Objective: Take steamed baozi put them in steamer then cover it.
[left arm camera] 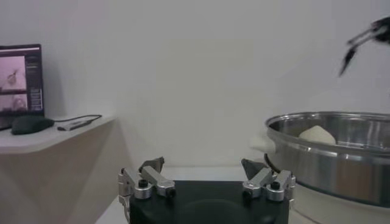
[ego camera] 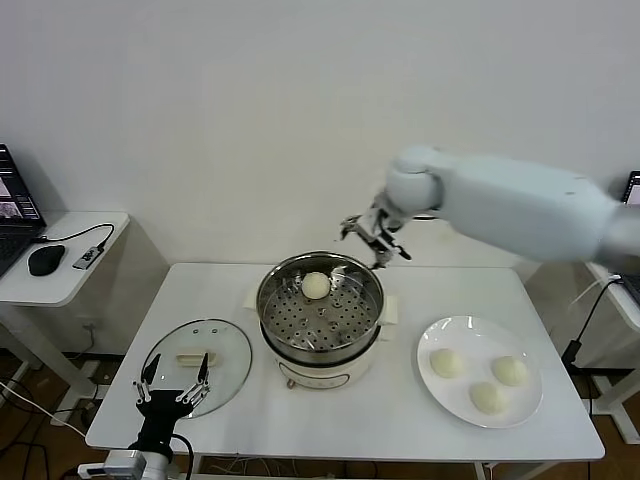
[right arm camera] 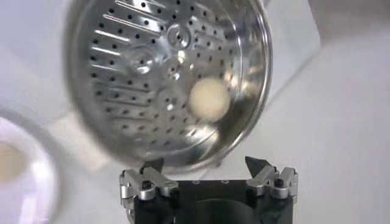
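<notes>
- One baozi (ego camera: 315, 285) sits on the perforated tray inside the steamer (ego camera: 320, 345), toward the far side.
- Three more wait on the white plate (ego camera: 437, 388) to the robot's right on the bench (ego camera: 400, 425).
- Right gripper (ego camera: 374, 237) hangs above the steamer's far rim, fingers spread, holding nothing.
- Glass cover (ego camera: 196, 366) lies flat on the bench left of the steamer.
- Left gripper (ego camera: 172, 385) hovers at the cover's near edge, also spread wide and empty.

The right gripper (ego camera: 375, 240) hangs open and empty at the far centre; the left gripper (ego camera: 172, 383) waits open, near left.
</notes>
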Controlling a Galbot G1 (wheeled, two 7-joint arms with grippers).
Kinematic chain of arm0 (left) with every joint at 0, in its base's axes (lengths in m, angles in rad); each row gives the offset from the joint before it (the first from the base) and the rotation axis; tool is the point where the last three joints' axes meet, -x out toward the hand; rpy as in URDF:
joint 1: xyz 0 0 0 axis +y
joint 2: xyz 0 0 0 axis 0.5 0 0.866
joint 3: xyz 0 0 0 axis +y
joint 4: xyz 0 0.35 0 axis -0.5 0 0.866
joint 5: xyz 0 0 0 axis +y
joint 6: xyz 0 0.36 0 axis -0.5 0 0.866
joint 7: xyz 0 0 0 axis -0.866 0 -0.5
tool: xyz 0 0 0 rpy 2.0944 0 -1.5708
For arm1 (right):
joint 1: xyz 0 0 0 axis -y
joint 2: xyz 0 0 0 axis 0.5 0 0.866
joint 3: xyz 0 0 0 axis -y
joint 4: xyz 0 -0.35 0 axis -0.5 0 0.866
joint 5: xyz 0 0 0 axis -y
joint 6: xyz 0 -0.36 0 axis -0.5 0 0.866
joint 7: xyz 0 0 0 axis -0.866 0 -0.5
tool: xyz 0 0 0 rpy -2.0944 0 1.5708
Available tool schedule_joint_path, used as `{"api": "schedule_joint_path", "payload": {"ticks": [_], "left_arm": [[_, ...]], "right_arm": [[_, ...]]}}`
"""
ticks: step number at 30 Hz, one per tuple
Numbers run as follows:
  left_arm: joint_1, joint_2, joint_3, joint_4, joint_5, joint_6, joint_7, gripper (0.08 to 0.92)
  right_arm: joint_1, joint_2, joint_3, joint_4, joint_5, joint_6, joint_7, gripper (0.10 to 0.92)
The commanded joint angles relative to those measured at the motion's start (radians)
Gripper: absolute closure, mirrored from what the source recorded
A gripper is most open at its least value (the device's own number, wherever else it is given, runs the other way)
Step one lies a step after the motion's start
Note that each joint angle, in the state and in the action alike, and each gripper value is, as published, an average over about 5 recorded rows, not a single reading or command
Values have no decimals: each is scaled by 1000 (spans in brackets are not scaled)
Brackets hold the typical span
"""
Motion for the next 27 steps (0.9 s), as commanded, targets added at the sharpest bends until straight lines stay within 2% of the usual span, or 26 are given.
{"api": "schedule_joint_path", "payload": {"ticks": [1, 5, 11, 18, 27], "left_arm": [[1, 7, 2, -5, 2, -1, 1, 177], [4, 8, 6, -5, 8, -4, 1, 177], [8, 3, 7, -4, 16, -4, 0, 177], [10, -5, 1, 2, 20, -3, -1, 177], [12, -13, -11, 11, 22, -3, -1, 177]], "right_arm": [[101, -325, -109, 283, 88, -276, -18, 203], [10, -425, -99, 316, 21, -254, -18, 203], [-292, -494, 100, 289, -65, -232, -4, 203], [-598, -472, 342, 201, -150, -212, 7, 203], [-752, -394, 457, 93, -213, -191, 13, 203]]}}
